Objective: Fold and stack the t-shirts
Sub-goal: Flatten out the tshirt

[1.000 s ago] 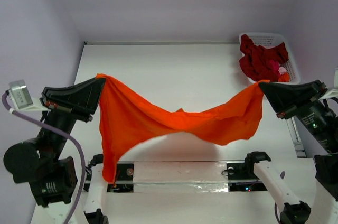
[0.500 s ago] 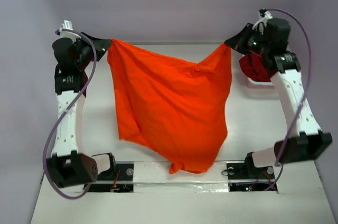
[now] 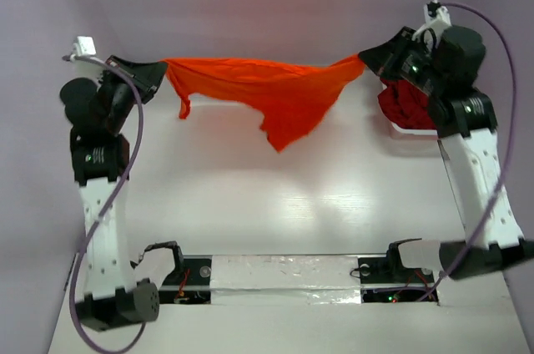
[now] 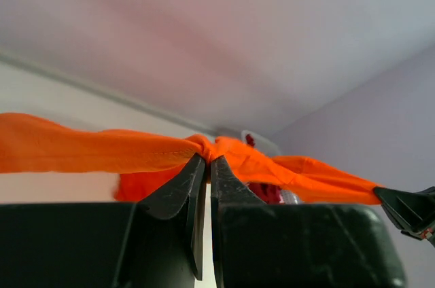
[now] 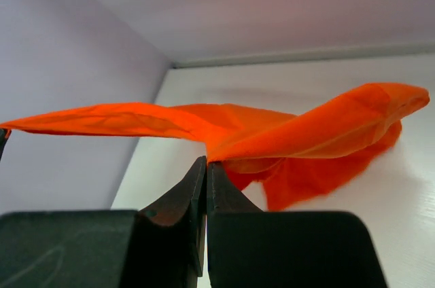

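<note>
The left claw is pinched shut on one edge of the orange t-shirt. The right claw is pinched shut on the opposite edge. Together they hold the garment in the air over the far part of the desk, stretched left to right, and it appears to hang clear of the surface.

The cloth sags between the two holds, and a loose flap hangs below the middle. Treat it as light, soft and without stiffness: it will drape and swing rather than keep a shape. Slipping is unlikely while each pinch sits on gathered fabric. The best holds are corners at the shoulder or hem, well apart, so the panel spreads flat.

At far right, the basket holds the dark red t-shirts, heaped and unfolded.
</note>
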Controlling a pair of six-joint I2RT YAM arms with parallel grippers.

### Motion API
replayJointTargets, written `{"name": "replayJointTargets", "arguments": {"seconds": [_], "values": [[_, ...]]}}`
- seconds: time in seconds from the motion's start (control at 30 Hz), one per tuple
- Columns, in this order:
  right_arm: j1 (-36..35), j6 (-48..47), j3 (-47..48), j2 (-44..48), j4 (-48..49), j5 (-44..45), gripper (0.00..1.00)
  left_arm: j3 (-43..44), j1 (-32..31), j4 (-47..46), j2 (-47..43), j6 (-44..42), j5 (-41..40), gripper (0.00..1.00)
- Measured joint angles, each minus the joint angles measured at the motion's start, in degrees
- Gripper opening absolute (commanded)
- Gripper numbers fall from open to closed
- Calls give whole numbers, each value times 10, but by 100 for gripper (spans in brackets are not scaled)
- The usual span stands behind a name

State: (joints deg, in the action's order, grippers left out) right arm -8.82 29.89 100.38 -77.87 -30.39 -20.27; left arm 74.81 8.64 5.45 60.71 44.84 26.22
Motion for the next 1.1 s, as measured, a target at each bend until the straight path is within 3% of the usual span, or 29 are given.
{"name": "replayJointTargets", "arguments": {"seconds": [0.33,0.47,0.8,1.1], "values": [[-29,0,-170,360,-1,3,0,-22,5,19,-278,1,38,0],[-29,3,-185,455,-9,2,0,-33,5,26,-336,18,65,0],[-29,15,-169,502,-44,1,0,-1,-5,77,-358,55,100,0],[-29,18,-118,489,-52,-5,0,24,-15,57,-368,72,104,0]]}}
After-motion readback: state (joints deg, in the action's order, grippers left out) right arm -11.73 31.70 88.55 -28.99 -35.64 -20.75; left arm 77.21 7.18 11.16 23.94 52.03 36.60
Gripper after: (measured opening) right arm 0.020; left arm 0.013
